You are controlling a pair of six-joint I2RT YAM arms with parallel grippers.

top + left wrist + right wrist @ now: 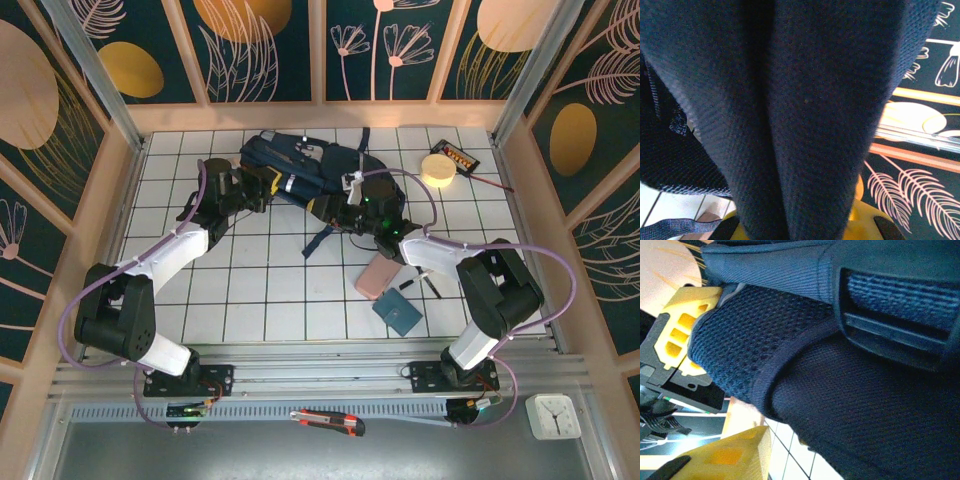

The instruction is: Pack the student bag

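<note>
We've got the student bag (300, 165) crumpled on the far half of the tiled table (260, 290). Left gripper (262, 186) sits at the bag's left end, clamped on navy fabric. Right gripper (347, 214) is at its right end, jaws apart around a mesh strap (755, 340).

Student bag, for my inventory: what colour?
The student bag is navy blue, best in top external view.

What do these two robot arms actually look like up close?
Both the left arm and right arm have chunky black joints joined by white tube-like links, on black bases. A purple cable loops along each. The fingers are bright yellow plastic with cut-out pockets.
</note>
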